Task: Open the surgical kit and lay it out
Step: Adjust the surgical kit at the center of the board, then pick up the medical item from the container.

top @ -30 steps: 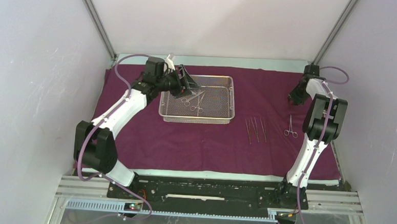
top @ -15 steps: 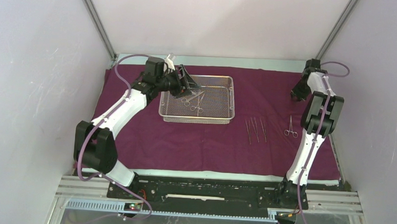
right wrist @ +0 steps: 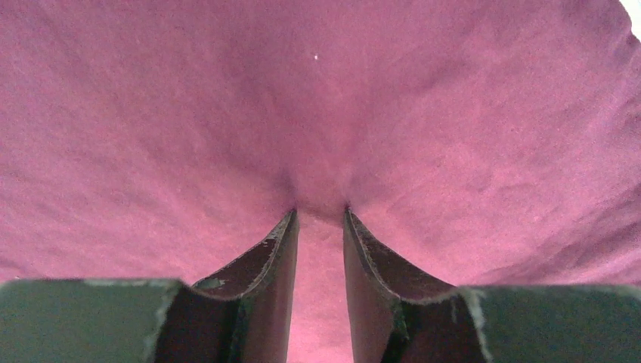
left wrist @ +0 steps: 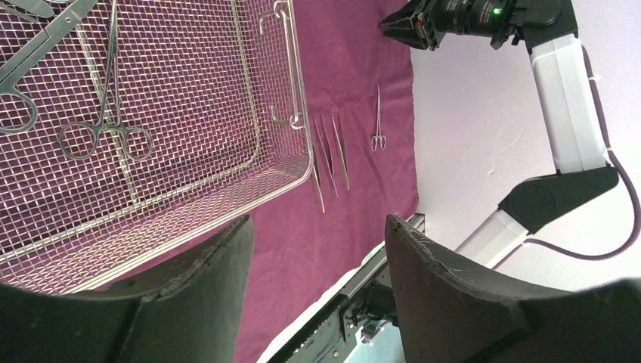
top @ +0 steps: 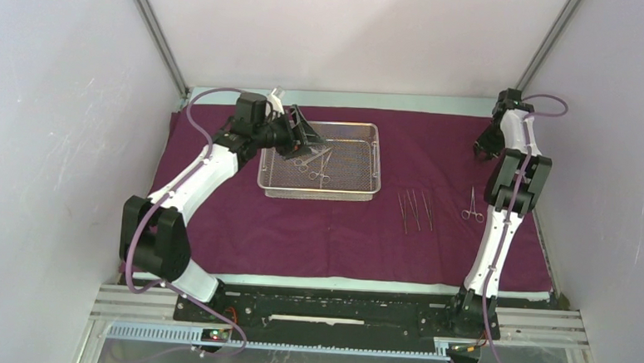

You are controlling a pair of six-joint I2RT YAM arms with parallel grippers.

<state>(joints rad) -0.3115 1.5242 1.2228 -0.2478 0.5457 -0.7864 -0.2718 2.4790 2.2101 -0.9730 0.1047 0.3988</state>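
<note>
The maroon cloth wrap (top: 299, 230) lies spread over the table. The silver mesh tray (top: 318, 195) stands at back centre with scissors and forceps (top: 313, 163) inside. Three thin tweezers (top: 414, 210) and one small forceps (top: 471, 204) lie on the cloth right of the tray. My left gripper (top: 304, 135) is open and empty above the tray's left part; its view shows the tray wall (left wrist: 189, 198), the forceps in it (left wrist: 106, 113) and the tweezers (left wrist: 329, 155). My right gripper (top: 482, 150) is at the cloth's far right, its tips (right wrist: 320, 213) pinching a pucker of cloth (right wrist: 302, 91).
White walls stand close on both sides, and the right arm's elbow (top: 518, 179) is near the right wall. A pale strip of table edge (top: 338, 284) shows along the cloth's near side, with the black base rail (top: 337, 315) in front of it.
My right arm has swung toward the back right wall, its gripper shifting slightly right and back on the cloth. The left arm, the tray and the instruments have not moved.
</note>
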